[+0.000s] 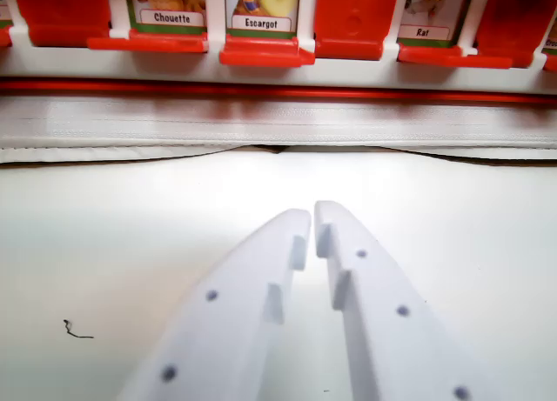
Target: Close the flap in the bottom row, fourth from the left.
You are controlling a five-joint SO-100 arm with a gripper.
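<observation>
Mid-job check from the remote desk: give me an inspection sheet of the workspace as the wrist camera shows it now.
Surface: white tabletop, brightly lit, bare near the hand.
Job's things: game board along the top; cards Chouette, Escargot and Rat showing; a plain red flap stands between Escargot and Rat. Which row this is cannot be told.
Clutter: small dark squiggle at the wrist view's lower left.
Grippers: hand short of the board, fingertips nearly touching, holding nothing.
Cables: nothing seen.
Surroundings: nothing seen beyond the board.
</observation>
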